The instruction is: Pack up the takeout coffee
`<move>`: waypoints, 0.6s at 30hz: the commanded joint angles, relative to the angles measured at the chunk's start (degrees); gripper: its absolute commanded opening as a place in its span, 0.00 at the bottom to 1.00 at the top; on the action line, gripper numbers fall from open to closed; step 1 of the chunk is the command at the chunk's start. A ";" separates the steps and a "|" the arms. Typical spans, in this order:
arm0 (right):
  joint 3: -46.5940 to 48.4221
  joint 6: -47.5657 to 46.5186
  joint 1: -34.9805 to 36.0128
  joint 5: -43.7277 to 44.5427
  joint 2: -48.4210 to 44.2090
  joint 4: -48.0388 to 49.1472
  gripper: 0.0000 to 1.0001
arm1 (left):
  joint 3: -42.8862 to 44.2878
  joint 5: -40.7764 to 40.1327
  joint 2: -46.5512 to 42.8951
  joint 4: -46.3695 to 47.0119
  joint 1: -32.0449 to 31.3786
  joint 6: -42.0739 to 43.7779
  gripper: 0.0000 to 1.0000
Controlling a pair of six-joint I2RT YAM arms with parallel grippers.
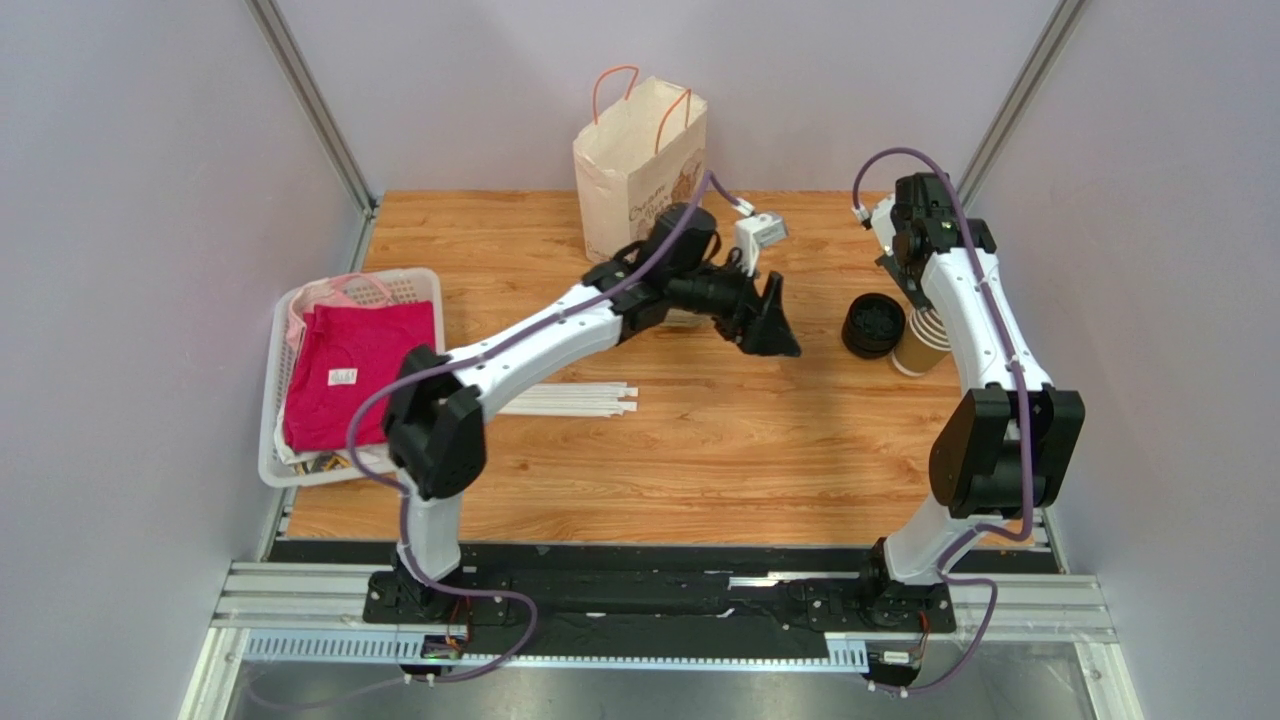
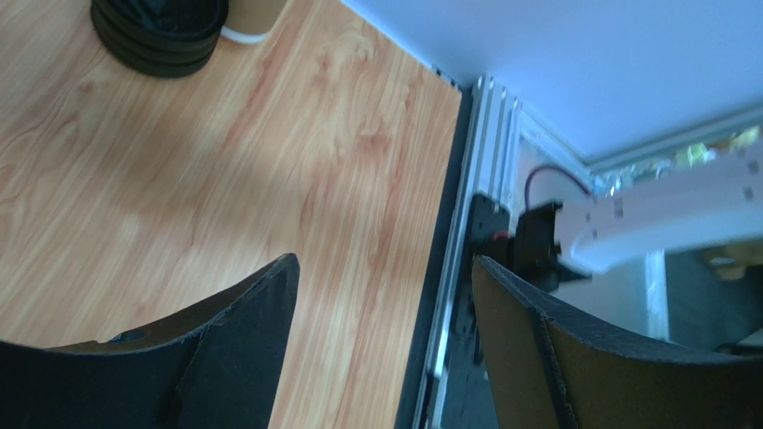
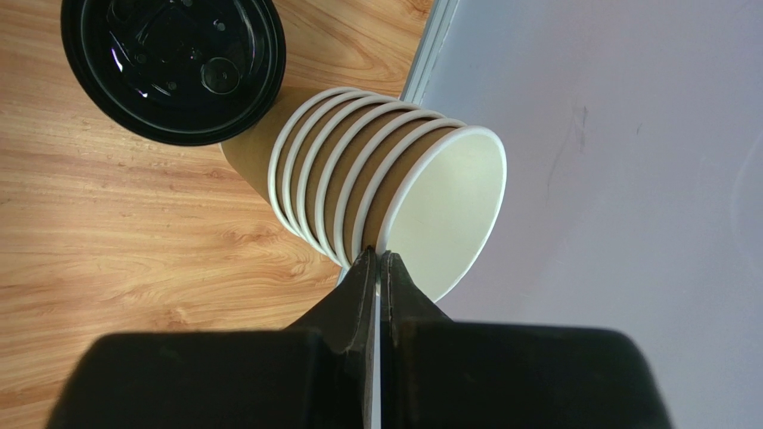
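Note:
The takeout coffee is out of view; no lidded cup shows in any frame. A stack of lidless brown paper cups (image 3: 358, 170) leans beside a stack of loose black lids (image 3: 175, 67) at the right of the table. My right gripper (image 3: 378, 257) is shut, with one fingertip outside and one inside the rim of the outermost cup. My left gripper (image 1: 781, 323) hovers open over the table's middle, left of the lids (image 1: 875, 323). In its wrist view the left gripper (image 2: 385, 264) has bare wood and the table's metal edge between its fingers.
A white paper bag (image 1: 639, 165) with orange handles stands upright at the back centre, behind the left arm. White straws (image 1: 571, 399) lie left of centre. A white basket (image 1: 278, 390) with pink cloth (image 1: 353, 368) sits at the left edge. The wall runs close behind the cups (image 1: 920, 348).

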 commanded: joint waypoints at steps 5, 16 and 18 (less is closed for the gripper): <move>6.79 3.37 -1.67 -4.26 0.10 -4.34 0.00 | 17.12 -5.76 19.58 26.14 -2.96 -24.12 0.73; 10.57 5.57 -3.51 -6.37 2.12 -10.58 0.00 | 29.35 -14.73 34.01 30.98 -5.86 -34.50 0.79; 10.40 6.36 -3.69 -6.72 1.86 -11.02 0.00 | 30.67 -15.53 35.16 31.51 -6.21 -35.12 0.78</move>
